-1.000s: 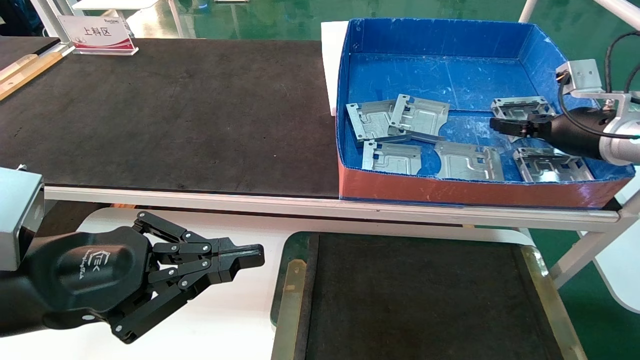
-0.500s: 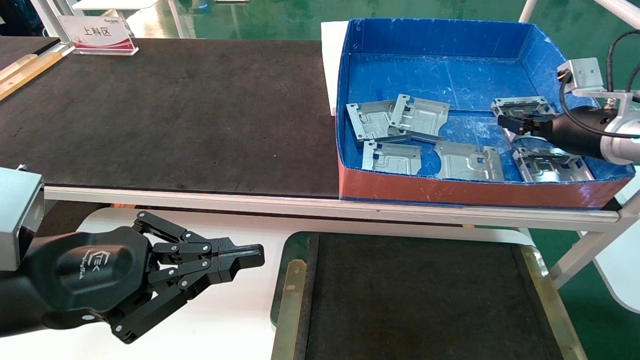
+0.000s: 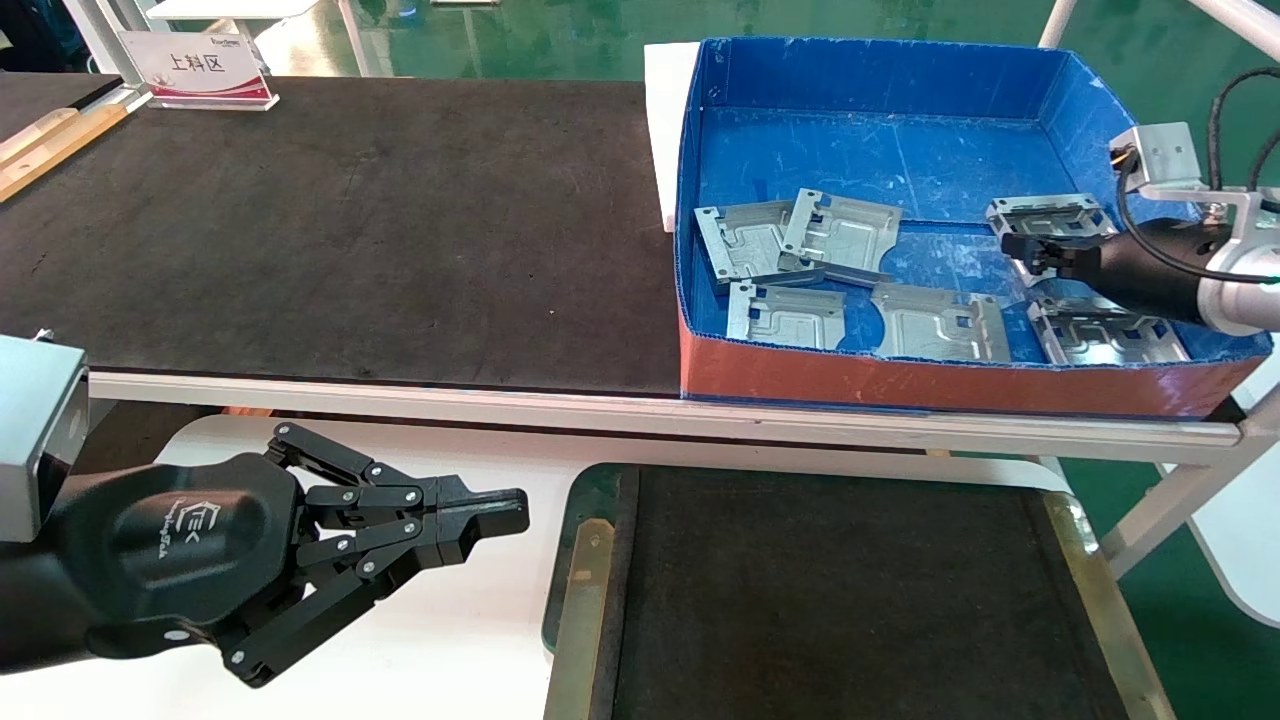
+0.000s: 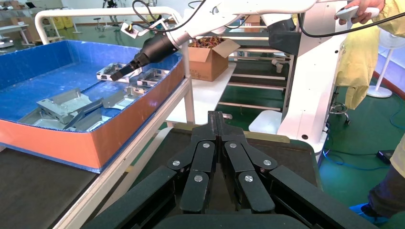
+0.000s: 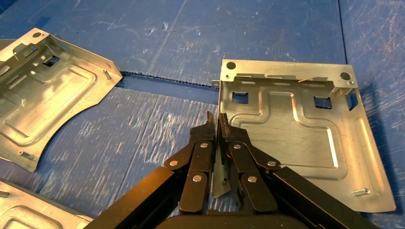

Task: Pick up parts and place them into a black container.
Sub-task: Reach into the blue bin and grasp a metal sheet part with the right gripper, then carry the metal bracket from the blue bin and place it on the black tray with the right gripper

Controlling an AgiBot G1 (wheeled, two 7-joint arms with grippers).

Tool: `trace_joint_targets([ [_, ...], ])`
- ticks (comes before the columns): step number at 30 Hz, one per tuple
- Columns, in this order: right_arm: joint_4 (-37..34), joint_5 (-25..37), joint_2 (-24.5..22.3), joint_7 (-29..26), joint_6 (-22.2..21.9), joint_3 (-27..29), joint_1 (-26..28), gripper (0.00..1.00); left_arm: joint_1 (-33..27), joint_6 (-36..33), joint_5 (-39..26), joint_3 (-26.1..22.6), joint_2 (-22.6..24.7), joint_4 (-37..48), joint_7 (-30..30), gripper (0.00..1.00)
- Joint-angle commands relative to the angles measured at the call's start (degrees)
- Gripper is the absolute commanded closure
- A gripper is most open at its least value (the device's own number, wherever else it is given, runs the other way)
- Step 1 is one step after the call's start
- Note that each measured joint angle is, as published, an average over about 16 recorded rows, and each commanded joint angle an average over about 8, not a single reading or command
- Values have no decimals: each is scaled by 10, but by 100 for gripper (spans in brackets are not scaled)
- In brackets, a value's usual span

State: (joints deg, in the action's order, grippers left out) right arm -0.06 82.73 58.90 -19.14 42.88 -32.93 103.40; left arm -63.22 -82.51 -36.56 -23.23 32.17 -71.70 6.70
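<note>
Several silver parts lie in a blue box (image 3: 1060, 90) on the table's right end. My right gripper (image 3: 1010, 245) reaches into the box and is shut on the edge of one part (image 3: 1045, 215) at the back right. In the right wrist view the jaws (image 5: 216, 119) pinch that part's (image 5: 296, 138) bent edge. Other parts (image 3: 840, 235) (image 3: 940, 322) lie to its left and in front. The black container (image 3: 590, 560) stands below the table's front edge and holds no parts. My left gripper (image 3: 505, 512) is shut and empty, parked just left of the container.
The long black mat-topped table (image 3: 350, 220) stretches left of the box, with a white sign (image 3: 195, 70) at its far left. A white robot base (image 4: 310, 86) and a person in yellow (image 4: 363, 52) stand beyond the container in the left wrist view.
My right gripper has closed almost fully, nearly in place, and the held part has not shifted. The left arm has not moved.
</note>
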Motion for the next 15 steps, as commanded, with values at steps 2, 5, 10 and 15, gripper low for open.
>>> trace_joint_targets([
  [2,0,0,1,0,1,0,-1,100,0,0,0,0,0,0,0,100],
  [5,1,0,1,-1,1,0,1,100,0,0,0,0,0,0,0,100],
  [10,5,-1,-2,1,4,0,9,100,0,0,0,0,0,0,0,37],
  [15,11,-1,-8,8,13,1,20,100,0,0,0,0,0,0,0,0],
])
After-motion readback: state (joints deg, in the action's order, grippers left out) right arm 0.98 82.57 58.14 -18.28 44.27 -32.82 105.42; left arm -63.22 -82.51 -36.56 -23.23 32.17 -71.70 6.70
